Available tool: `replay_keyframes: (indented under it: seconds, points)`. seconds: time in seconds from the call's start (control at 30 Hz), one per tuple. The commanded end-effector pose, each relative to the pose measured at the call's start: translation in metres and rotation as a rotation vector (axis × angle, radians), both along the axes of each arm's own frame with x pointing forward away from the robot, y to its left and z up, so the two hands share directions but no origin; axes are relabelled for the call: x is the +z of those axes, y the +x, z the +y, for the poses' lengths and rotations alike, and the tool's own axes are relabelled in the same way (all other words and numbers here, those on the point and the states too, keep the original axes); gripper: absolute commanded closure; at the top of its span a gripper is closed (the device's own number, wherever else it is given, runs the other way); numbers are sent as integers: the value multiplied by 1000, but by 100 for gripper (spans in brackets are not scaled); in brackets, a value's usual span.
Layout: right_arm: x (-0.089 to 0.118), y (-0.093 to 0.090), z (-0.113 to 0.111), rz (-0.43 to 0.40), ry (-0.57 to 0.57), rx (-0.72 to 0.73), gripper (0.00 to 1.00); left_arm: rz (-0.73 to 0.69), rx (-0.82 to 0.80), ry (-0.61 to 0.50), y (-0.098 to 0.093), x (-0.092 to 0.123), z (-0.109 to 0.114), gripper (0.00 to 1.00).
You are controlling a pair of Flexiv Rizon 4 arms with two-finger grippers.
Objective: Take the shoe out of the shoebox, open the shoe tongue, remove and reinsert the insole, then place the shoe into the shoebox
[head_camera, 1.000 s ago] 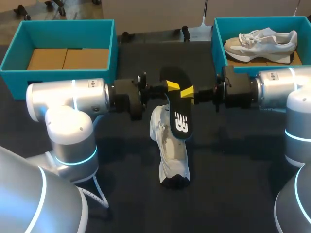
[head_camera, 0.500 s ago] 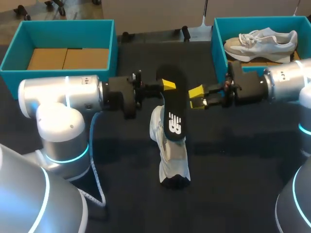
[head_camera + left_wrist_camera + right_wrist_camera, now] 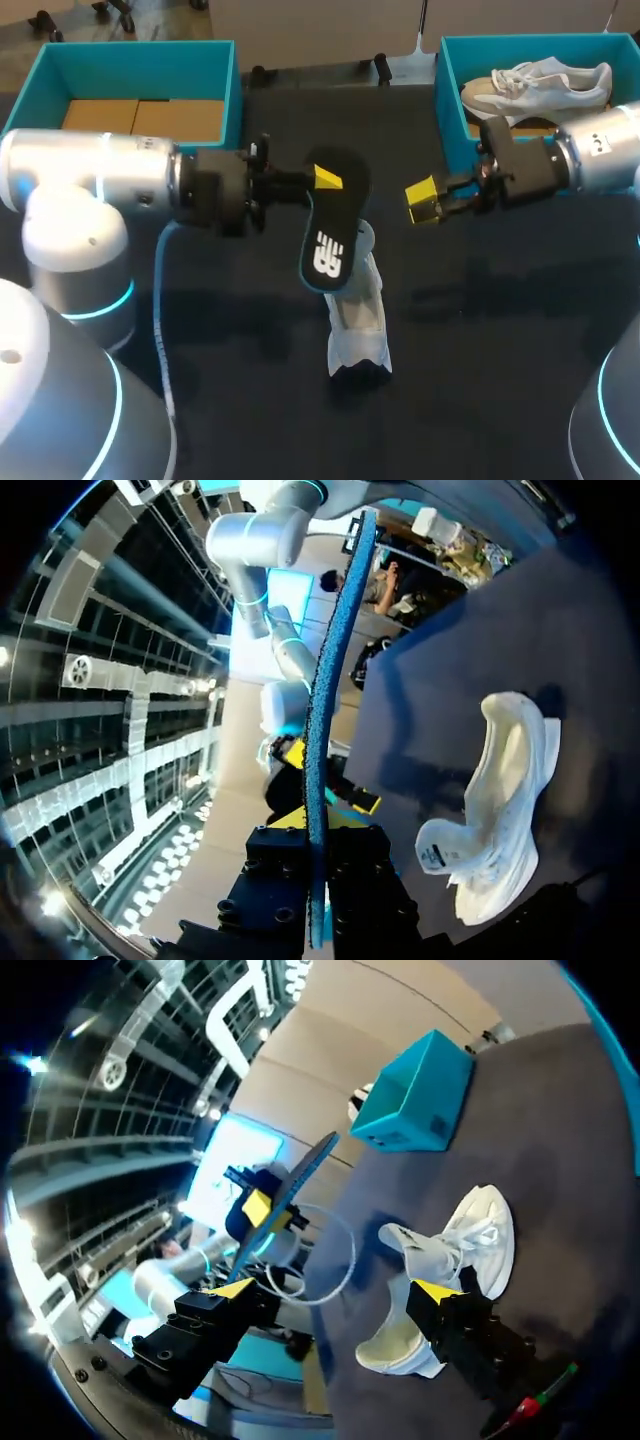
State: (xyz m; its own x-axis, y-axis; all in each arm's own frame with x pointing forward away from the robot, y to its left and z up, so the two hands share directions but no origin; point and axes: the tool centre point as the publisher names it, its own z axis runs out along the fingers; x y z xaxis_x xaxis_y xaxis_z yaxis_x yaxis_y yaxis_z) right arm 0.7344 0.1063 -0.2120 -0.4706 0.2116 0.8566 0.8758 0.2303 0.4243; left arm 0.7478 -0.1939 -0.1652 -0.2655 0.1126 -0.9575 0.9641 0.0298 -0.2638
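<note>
A black insole (image 3: pixel 328 225) hangs above the table's middle, with my left gripper (image 3: pixel 322 180) shut on its upper end. In the left wrist view the insole (image 3: pixel 325 700) stands edge-on between the fingers of my left gripper (image 3: pixel 314 855). Under it a white shoe (image 3: pixel 357 310) lies on the dark table, also visible as the shoe (image 3: pixel 495 810) and the shoe (image 3: pixel 450 1255). My right gripper (image 3: pixel 425 203) is open to the right of the insole, apart from it and holding nothing. In its own view my right gripper (image 3: pixel 335 1290) spreads wide, with the insole (image 3: pixel 290 1200) ahead.
A teal box (image 3: pixel 455 120) at the back right holds a second white shoe (image 3: pixel 535 85). Another teal box (image 3: pixel 225 110) with cardboard inside stands at the back left. A white cable (image 3: pixel 160 330) trails from my left arm.
My right gripper let go of the insole, opened wide and drew back to the right. My left gripper carried the insole a little left and towards the front.
</note>
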Motion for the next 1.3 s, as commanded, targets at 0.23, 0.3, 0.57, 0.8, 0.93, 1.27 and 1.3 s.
replay_keyframes:
  seconds: [0.23,0.3,0.57,0.8,0.93,1.27,1.3]
  points:
    - [5,-1,-4,-159,-163,230,0,15,20,79,-7,5,16,100]
    - [5,-1,-4,-159,-163,230,0,15,20,79,-7,5,16,100]
    - [8,-13,-15,-433,-372,352,0,158,-83,7,-27,12,8,100]
    - [-1,-25,-24,-469,-442,402,0,153,-127,54,-47,25,11,100]
    - [-1,-25,-24,-469,-442,402,0,153,-127,54,-47,25,11,100]
    - [-11,-24,-31,-555,-485,453,0,225,-85,0,-78,8,2,100]
    - [-14,-27,-33,-570,-486,457,0,236,-78,-8,-83,7,2,100]
